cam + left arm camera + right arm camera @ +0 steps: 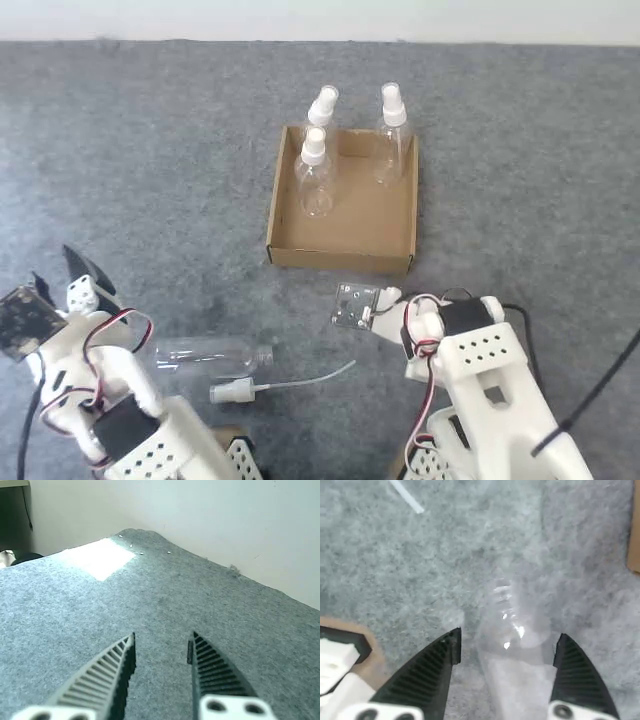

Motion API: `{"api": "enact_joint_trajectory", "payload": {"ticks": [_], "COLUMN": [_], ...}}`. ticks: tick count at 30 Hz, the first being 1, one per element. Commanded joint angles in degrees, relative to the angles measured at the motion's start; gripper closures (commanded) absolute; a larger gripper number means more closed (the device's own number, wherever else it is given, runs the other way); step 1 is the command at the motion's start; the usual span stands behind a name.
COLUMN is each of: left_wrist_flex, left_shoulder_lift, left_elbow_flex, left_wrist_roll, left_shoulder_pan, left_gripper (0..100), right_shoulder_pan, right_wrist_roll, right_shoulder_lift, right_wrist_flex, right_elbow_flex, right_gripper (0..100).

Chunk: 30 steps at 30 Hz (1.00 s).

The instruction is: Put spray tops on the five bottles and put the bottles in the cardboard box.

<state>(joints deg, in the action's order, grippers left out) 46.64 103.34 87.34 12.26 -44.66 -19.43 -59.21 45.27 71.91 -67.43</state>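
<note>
We find a blurred bottle (506, 605) inside the spread right gripper (510, 634), apparently ungripped. Left gripper (163, 635) gapes empty over grey carpet (75, 605), white wall (225, 520) behind. Three topped bottles (315, 190) stand in the cardboard box (340, 257).

Brown cardboard box (365, 215), grey carpet (150, 180)

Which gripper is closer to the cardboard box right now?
Right. The right gripper sits just in front of the cardboard box's near wall; the left gripper is far off at the left of the grey carpet, pointing away from it.
</note>
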Motion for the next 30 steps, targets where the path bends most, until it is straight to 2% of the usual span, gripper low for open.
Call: {"api": "enact_joint_trajectory", "payload": {"ticks": [1, 8, 14, 23, 30], "left_wrist_flex": [-1.8, -1.8, -1.8, -1.8, -1.8], "left_shoulder_lift": [1.1, 1.1, 1.1, 1.1, 1.1], "left_elbow_flex": [-0.5, -0.5, -0.5, -0.5, -0.5], "left_wrist_roll": [-0.5, -0.5, -0.5, -0.5, -0.5], "left_shoulder_pan": [-0.1, -0.1, 0.0, 0.0, 0.0], "left_gripper": [84, 84, 84, 84, 84], "right_shoulder_pan": [0.1, 4.4, 5.2, 5.2, 5.2], "right_wrist_roll": [-5.6, -6.2, -4.8, 18.5, 28.6], "right_shoulder_lift": [1.3, 1.3, 1.8, 1.4, 1.4], "right_wrist_flex": [-2.0, -11.9, -12.0, -11.9, -12.2], "right_elbow_flex": [-2.1, -6.4, -6.2, 0.0, 0.1], "right_gripper": [74.2, 84.1, 83.8, 85.4, 85.4]}}
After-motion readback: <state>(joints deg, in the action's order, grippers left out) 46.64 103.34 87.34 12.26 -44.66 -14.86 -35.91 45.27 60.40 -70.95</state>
